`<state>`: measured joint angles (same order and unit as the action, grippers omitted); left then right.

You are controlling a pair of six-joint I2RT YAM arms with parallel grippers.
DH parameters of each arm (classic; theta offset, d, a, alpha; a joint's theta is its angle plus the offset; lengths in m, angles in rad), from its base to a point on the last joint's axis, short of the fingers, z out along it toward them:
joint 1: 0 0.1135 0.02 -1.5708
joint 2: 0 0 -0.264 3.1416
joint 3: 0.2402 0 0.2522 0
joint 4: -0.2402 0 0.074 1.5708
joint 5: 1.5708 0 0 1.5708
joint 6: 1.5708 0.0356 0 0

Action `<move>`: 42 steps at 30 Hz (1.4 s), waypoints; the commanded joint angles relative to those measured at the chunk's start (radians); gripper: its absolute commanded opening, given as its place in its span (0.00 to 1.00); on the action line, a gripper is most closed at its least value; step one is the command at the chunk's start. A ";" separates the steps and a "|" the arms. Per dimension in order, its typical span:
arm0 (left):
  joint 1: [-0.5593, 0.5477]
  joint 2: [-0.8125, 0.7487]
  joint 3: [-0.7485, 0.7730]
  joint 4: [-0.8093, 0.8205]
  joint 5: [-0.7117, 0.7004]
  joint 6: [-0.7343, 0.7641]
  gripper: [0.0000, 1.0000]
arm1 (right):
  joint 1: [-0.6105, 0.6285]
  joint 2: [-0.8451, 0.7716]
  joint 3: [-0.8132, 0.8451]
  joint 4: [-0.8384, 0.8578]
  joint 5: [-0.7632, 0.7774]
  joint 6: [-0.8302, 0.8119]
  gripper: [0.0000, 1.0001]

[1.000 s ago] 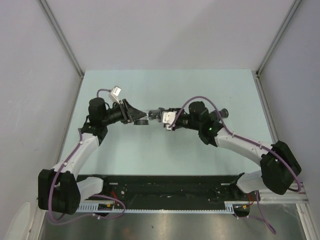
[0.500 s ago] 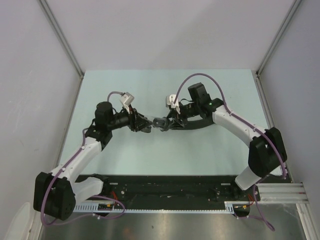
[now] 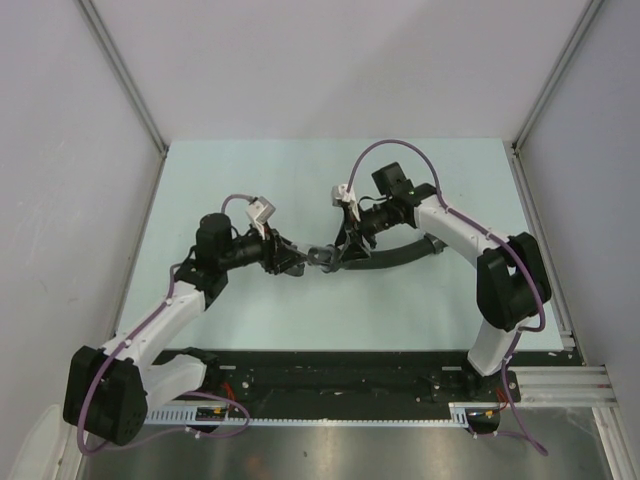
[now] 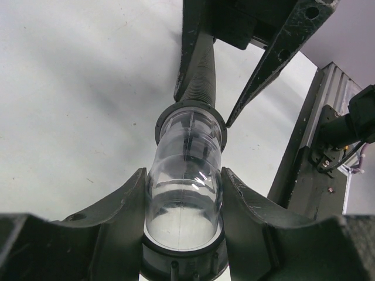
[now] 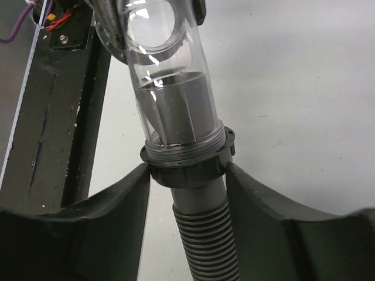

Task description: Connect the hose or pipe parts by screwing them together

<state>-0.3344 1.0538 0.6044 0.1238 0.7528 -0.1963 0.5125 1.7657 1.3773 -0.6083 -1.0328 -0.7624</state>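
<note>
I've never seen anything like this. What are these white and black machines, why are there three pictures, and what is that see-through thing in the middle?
These are two robot arms, the left arm and the right arm, bolted at the near edge of a pale table. The wide picture comes from a fixed camera overhead. The two close-ups come from a small camera on each wrist, looking out along that arm's own gripper. The left gripper is clamped on a clear tube. The tube's far end sits in the collar of a black ribbed hose, which curves away under the right arm. The right gripper sits on either side of that collar; whether it squeezes it, I cannot tell. The purple cords are just the arms' cables.
</note>
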 commanded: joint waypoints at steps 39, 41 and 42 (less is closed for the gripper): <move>0.140 0.026 0.058 -0.019 -0.003 -0.354 0.00 | 0.011 -0.284 -0.170 0.522 0.660 0.293 1.00; 0.141 0.034 0.066 -0.042 -0.007 -0.351 0.00 | 0.032 -0.369 -0.231 0.556 0.663 0.253 1.00; 0.144 0.034 0.067 -0.044 -0.009 -0.354 0.00 | 0.041 -0.399 -0.265 0.576 0.657 0.224 1.00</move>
<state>-0.2035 1.0832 0.6083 0.0822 0.7361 -0.4999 0.5201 1.5047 1.2015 -0.1089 -0.3851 -0.4473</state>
